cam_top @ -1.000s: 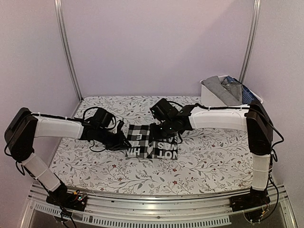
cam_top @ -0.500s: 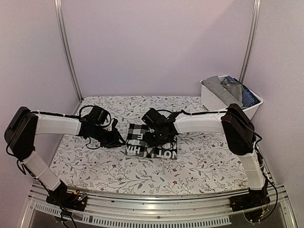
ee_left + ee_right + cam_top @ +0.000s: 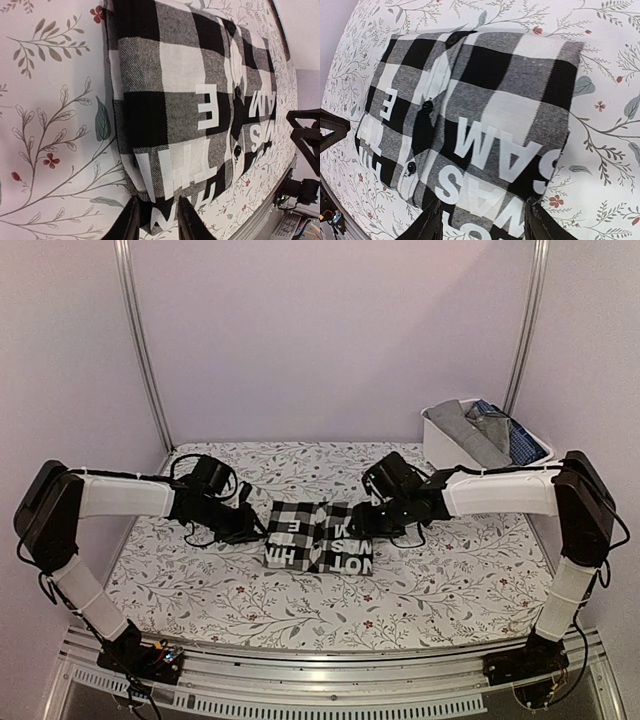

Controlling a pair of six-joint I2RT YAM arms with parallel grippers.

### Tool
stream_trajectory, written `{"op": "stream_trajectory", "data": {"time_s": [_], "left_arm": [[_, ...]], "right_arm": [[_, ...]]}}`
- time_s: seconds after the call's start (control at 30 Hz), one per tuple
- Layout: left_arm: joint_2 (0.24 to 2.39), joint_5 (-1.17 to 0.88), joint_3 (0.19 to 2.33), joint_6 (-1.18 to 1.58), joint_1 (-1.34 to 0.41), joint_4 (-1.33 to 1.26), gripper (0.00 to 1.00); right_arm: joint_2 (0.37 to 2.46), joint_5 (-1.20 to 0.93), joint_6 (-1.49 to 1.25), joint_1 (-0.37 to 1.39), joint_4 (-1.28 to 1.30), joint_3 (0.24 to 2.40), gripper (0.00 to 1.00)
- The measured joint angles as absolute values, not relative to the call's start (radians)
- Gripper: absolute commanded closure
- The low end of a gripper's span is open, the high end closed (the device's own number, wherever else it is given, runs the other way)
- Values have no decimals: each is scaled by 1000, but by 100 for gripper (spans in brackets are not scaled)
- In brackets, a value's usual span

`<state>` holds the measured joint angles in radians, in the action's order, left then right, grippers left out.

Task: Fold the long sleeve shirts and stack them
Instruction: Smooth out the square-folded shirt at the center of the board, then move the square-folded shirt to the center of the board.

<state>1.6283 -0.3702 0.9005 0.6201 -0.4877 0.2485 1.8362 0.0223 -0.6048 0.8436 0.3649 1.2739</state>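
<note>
One black-and-white checked shirt (image 3: 318, 537) lies folded flat at centre of frame on floral table (image 3: 450, 580).

Handling, judged:
- Soft, light, limp cloth; folded layers likely to slide apart.
- You pinch through all layers at folded edge, both ends together, clear of buttons.

Fingers:
- Left gripper (image 3: 252, 530) sits just left of shirt. Fingers narrowly apart, nothing seen pinched.
- Right gripper (image 3: 368, 528) sits at shirt's right edge. Fingers spread wide, empty.

Count:
- One shirt on table.
- White bin (image 3: 440, 445), upper right, holds grey garment (image 3: 462, 423) and blue patterned garment (image 3: 515, 435); at least two.
- Two grippers.
</note>
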Motion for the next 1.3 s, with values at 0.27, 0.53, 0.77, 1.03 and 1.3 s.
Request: {"op": "stream_trajectory", "data": {"time_s": [0.27,0.53,0.77,1.03,1.3], "left_arm": [[1630,-374,901,620,-488,248,74],[1630,-373,900,620,-488,249,67],[1660,-384,917,617,-479,241,46],[1815,-414,982,614,-437,201,42],[1878,-461,1004,633,-435,148,55]], "right_arm": [[1787,-146,-698,733,164,1003,36],[1789,-246,-772,694,-27,921,36],[1806,-268,-801,693,-96,920,39],[1822,-268,-815,693,-106,912,44],[1825,-264,-816,693,-106,896,52]]}}
